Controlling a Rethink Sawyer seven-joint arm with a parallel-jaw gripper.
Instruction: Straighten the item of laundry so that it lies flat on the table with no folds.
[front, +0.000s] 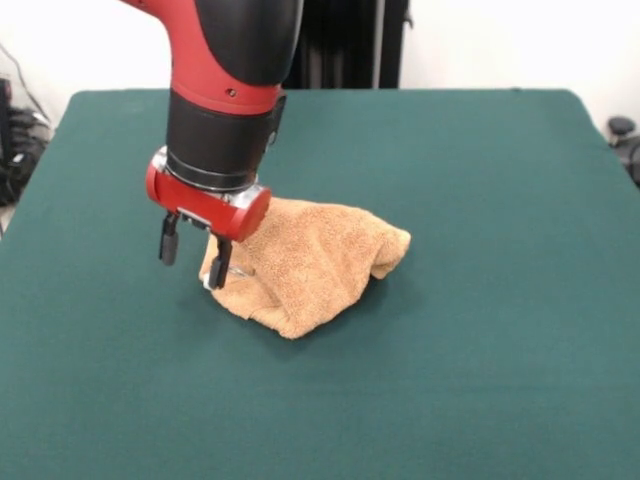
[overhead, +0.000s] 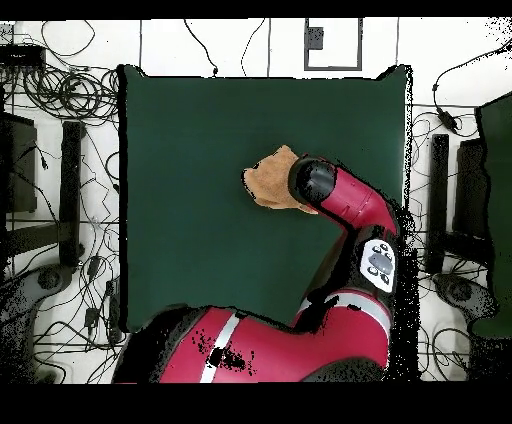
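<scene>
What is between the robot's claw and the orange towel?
Nothing. In the front view the open gripper hangs at the crumpled towel edge, one finger overlapping it, above the green table.

The red and black arm (front: 225, 90) is angled down over the table's middle. The gripper (front: 195, 252) is pointed downward, its 2 black fingers (front: 169, 240) spread apart, nothing held.

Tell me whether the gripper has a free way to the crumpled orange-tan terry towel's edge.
Probably yes: the gripper, jaws open, hangs right at the crumpled orange-tan terry towel; nothing else on the dark green table blocks it.
</scene>
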